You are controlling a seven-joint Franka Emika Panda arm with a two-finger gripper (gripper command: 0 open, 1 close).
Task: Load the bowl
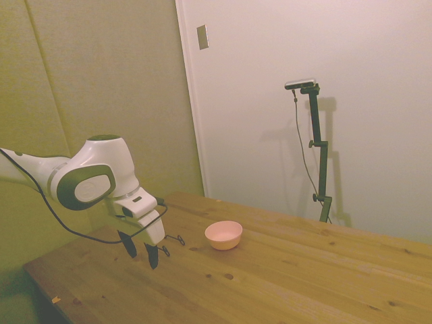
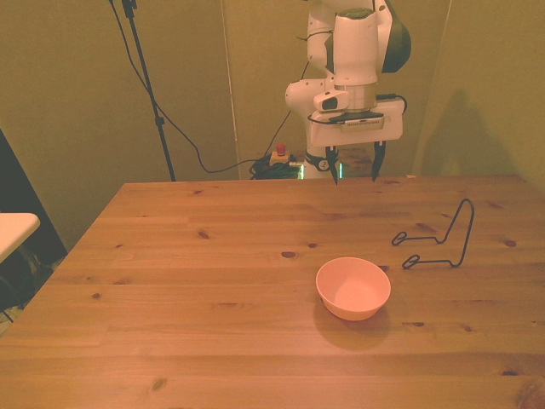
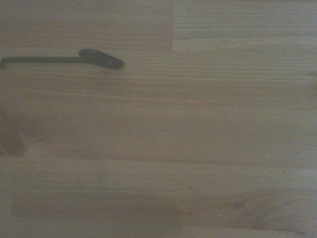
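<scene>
Pink bowl (image 2: 353, 288) upright on table (image 2: 187, 281), wire rack (image 2: 438, 240) beside it; hand (image 2: 356, 169) spread open, holding nothing, raised

You see the small pale pink bowl (image 2: 353, 289) upright and empty. It sits on the wooden counter (image 2: 213, 281), just beside the wire rack (image 2: 443, 239), apart from it.

White arm (image 2: 358, 43) raised, gripper (image 2: 354, 170) pointing down, jaws apart, empty
</scene>
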